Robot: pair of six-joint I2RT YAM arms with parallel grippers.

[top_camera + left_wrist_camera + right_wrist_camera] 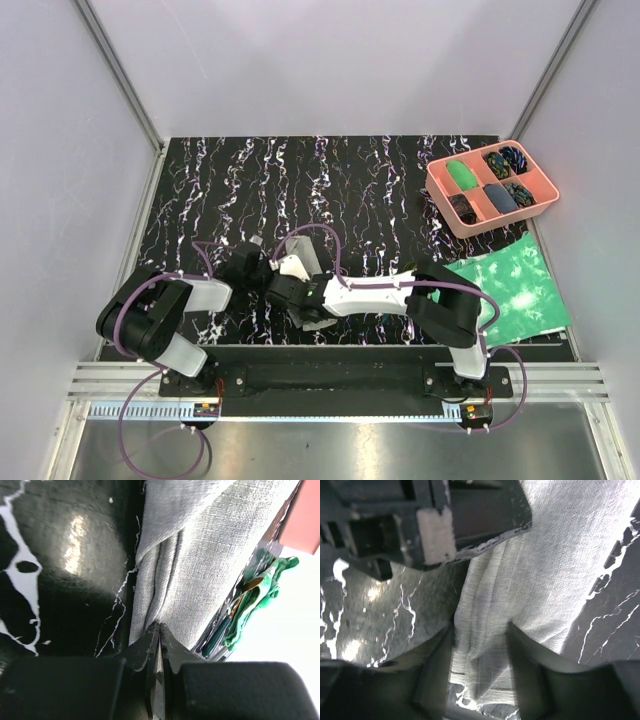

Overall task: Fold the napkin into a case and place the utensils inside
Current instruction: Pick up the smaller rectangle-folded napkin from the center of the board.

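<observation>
Napkin: plain light grey, fine weave
Table: black, white marble veins
Tray: pink
Sheet: green, white mottling
Utensils: one dark teal handle, one brownish-gold

You're looking at a black surface veined with white marbling, glossy enough to throw back soft glare from the light overhead. Plain pale-lilac walls close it in at the back and on both sides, edged by slanting aluminium posts. Along your near edge runs a ribbed metal rail, then a brushed steel sheet.
</observation>
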